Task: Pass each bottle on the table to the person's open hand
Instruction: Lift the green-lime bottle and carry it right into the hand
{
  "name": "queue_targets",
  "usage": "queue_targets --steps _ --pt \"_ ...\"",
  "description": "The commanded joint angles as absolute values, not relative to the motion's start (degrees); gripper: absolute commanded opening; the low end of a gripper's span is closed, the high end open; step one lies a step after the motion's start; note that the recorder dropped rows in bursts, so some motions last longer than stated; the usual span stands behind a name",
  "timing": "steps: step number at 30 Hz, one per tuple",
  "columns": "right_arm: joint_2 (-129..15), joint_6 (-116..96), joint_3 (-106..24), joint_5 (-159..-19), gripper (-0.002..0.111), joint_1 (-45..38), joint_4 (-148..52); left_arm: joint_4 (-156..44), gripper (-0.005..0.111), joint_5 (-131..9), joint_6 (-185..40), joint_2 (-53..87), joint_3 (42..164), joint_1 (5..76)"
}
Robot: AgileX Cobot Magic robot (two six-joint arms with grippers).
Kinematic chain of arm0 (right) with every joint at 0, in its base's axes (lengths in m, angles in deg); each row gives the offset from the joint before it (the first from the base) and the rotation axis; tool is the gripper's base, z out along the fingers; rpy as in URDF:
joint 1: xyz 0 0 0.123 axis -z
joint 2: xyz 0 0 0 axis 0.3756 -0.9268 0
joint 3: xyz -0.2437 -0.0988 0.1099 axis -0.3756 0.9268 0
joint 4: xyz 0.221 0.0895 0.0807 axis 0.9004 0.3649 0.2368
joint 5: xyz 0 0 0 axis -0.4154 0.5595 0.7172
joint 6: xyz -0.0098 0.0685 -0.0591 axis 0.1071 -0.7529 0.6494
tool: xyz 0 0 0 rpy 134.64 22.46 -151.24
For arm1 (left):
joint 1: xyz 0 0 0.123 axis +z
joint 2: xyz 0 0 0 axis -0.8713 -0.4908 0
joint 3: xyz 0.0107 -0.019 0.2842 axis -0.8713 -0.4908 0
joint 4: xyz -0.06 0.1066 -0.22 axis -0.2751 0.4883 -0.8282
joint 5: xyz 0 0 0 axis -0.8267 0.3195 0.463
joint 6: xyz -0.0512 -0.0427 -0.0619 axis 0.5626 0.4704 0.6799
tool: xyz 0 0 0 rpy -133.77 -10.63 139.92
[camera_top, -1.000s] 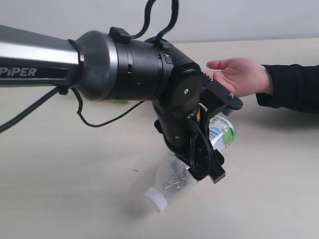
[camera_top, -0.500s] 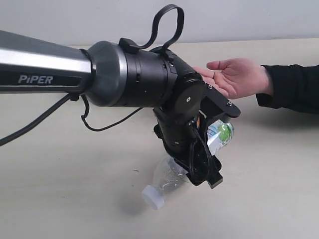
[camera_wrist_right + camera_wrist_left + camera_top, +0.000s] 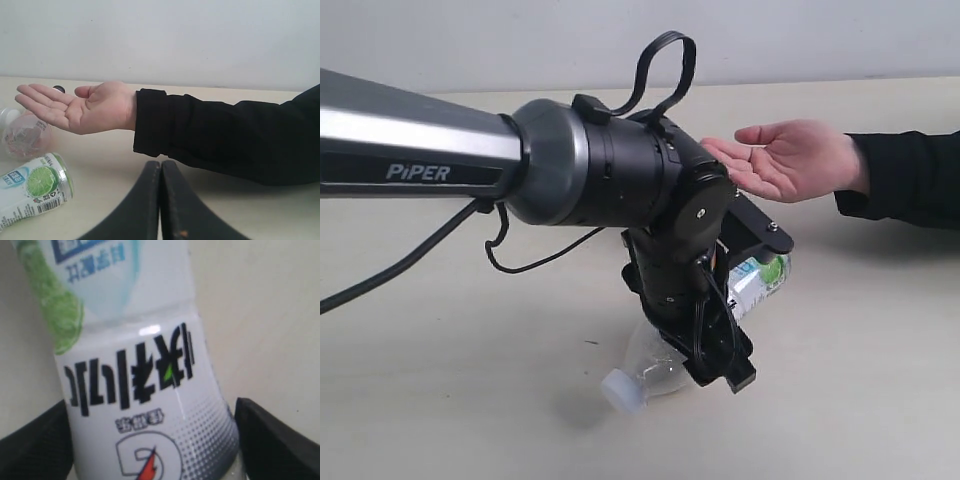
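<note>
exterior view: the left gripper [image 3: 760, 310] pinches a bottle [image 3: 660, 365] at its middle, one finger on each side of the labelled body. the white cap [image 3: 620, 392] sticks out past the lower finger, close to the table [image 3: 470, 380]. i cannot tell if the bottle rests on the table or is just lifted. the person's open hand [image 3: 790, 160] waits just beyond the upper finger, palm up. compared with one second ago, the arm sits lower in the view, the gripper is turned a little more, and the cap is shifted slightly away from the hand. the hand itself is in the same place.

left wrist view: the bottle fills the gap between the two black fingers [image 3: 270, 440], which touch its sides. the white label hides the inside, so i cannot tell if it is light. the thin plastic probably dents under a strong squeeze, and the glossy label may slip. the wide labelled middle seems the good place to hold, with moderate force.

right wrist view: the right gripper [image 3: 160, 170] has its fingers pressed together with nothing between them. ahead of it is the open hand. off to one side a lime-label bottle [image 3: 35, 187] lies on the table, and i cannot tell if it is the same bottle.
</note>
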State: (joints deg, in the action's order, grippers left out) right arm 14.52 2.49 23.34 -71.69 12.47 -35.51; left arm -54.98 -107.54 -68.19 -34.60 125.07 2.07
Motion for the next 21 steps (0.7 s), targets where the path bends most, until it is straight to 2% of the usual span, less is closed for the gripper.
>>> queue_targets --steps 1,2,3,4,6,12,21 --pt "14.90 2.56 23.60 -72.03 0.000 12.73 -35.59 -55.01 0.060 -109.69 -67.75 -34.99 125.32 1.77" --pt "14.90 2.56 23.60 -72.03 0.000 12.73 -35.59 -55.01 0.042 -109.81 -67.75 -34.77 125.32 1.77" --pt "14.90 2.56 23.60 -72.03 0.000 12.73 -35.59 -55.01 0.034 -109.96 -67.75 -34.77 125.32 1.77" --pt "14.90 2.56 23.60 -72.03 0.000 12.73 -35.59 -55.01 0.014 -109.95 -67.75 -34.57 125.32 1.77" --pt "14.90 2.56 23.60 -72.03 0.000 12.73 -35.59 -55.01 0.000 -109.95 -67.72 -34.48 125.32 1.77" --pt "14.90 2.56 23.60 -72.03 0.000 12.73 -35.59 -55.01 0.000 -110.19 -67.74 -32.73 125.32 1.77" --pt "14.90 2.56 23.60 -72.03 0.000 12.73 -35.59 -59.81 0.000 -109.57 -67.74 -22.72 125.32 1.77"
